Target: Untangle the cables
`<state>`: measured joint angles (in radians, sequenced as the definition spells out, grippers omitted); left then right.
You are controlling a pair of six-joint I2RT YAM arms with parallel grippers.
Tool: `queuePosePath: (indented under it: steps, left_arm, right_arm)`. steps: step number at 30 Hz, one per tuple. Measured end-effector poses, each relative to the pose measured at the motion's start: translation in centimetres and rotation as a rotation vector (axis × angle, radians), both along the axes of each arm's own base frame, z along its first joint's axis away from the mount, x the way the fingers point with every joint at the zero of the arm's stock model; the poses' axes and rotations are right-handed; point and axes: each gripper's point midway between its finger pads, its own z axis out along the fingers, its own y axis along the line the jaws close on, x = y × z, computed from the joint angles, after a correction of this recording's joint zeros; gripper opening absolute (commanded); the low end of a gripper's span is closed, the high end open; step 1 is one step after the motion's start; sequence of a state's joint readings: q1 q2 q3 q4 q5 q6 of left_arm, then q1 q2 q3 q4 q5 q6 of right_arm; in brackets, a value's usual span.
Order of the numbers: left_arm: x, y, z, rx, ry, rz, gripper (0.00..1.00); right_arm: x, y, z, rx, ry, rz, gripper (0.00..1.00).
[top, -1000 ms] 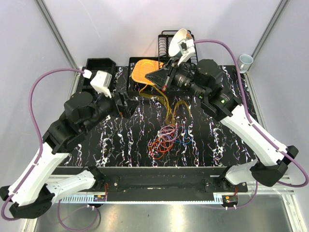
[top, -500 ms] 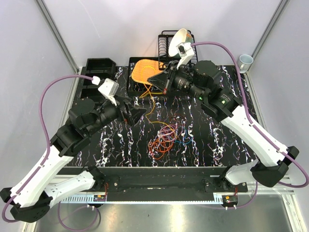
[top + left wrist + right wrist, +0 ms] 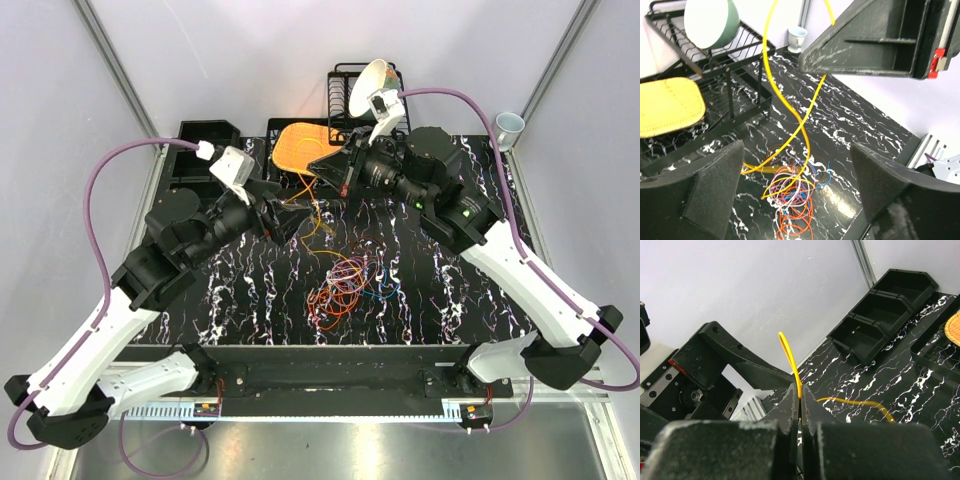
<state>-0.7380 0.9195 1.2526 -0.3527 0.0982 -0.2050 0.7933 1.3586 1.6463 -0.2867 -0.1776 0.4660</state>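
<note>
Pinching a yellow cable (image 3: 791,357), the right gripper (image 3: 800,390) has its jaws pressed flat together on the strand, and a short loop stands up above the tips. It hangs raised over the far middle of the table (image 3: 250,290), just in front of a dish rack (image 3: 340,100) holding a bowl (image 3: 366,84). From the grip the yellow cable drops in a slack curve to the rest of the cables (image 3: 345,285). These are orange, red, blue and purple loops heaped together on the table's near middle.

The left gripper (image 3: 296,222) has its jaws spread wide and grips nothing. It faces the hanging strand, which falls ahead of the gap. An orange mat (image 3: 300,145) lies beside the rack. Black bins (image 3: 205,140) sit at far left, a cup (image 3: 510,125) at far right.
</note>
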Motion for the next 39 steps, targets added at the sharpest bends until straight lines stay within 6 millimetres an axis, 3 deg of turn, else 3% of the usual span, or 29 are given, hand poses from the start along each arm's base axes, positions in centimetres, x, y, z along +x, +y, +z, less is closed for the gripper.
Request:
queuePosePath:
  steps: [8, 9, 10, 11, 13, 17, 18, 20, 23, 25, 28, 33, 35, 39]
  left_arm:
    - [1.0, -2.3, -0.5, 0.015, 0.006, -0.057, 0.52]
    - [1.1, -2.6, -0.5, 0.014, 0.008, -0.061, 0.45]
    - [1.3, -2.9, -0.6, 0.016, 0.007, -0.067, 0.28]
    - [1.3, -3.1, -0.7, 0.014, 0.010, -0.071, 0.17]
    - [1.5, -3.5, -0.7, 0.009, 0.011, -0.079, 0.00]
    - [1.7, -4.1, -0.6, -0.001, 0.016, -0.091, 0.00]
    - [1.7, -4.2, -0.5, -0.005, 0.016, -0.091, 0.00]
    - [1.8, -4.3, -0.3, -0.013, 0.014, -0.091, 0.00]
    - [2.0, -4.2, 0.2, -0.024, 0.013, -0.078, 0.00]
    - [2.3, -3.9, 1.0, -0.031, 0.006, -0.054, 0.00]
    - [3.1, -3.2, 2.4, -0.031, -0.006, 0.005, 0.00]
    - [5.4, -1.6, 5.7, -0.001, -0.043, 0.152, 0.00]
    - [6.4, -0.8, 7.3, 0.013, -0.059, 0.208, 0.00]
    - [8.4, 1.1, 12.3, -0.005, -0.121, 0.321, 0.00]
  right_arm:
    - [-0.7, -0.4, 0.0, -0.001, -0.009, 0.018, 0.00]
    - [-0.8, -0.4, 0.0, -0.001, -0.010, 0.020, 0.00]
    - [-1.0, -0.5, 0.0, -0.001, -0.010, 0.023, 0.00]
    - [-1.0, -0.5, -0.1, -0.002, -0.011, 0.023, 0.00]
    - [-1.2, -0.7, -0.2, -0.003, -0.011, 0.024, 0.00]
    - [-1.4, -1.0, -0.4, -0.004, -0.013, 0.022, 0.00]
    - [-1.5, -1.1, -0.5, -0.004, -0.015, 0.021, 0.06]
    - [-1.6, -1.4, -0.5, -0.004, -0.017, 0.012, 0.21]
    - [-1.3, -2.2, -0.8, -0.006, -0.016, -0.032, 0.63]
    - [-1.1, -3.0, -1.2, -0.010, -0.014, -0.076, 0.87]
    - [-0.2, -4.9, -1.7, -0.024, -0.014, -0.185, 0.94]
    - [0.9, -8.8, -3.6, -0.052, 0.011, -0.388, 0.95]
    - [1.0, -9.8, -5.2, -0.070, 0.030, -0.437, 0.95]
    - [1.1, -10.7, -10.6, -0.142, 0.114, -0.483, 0.95]
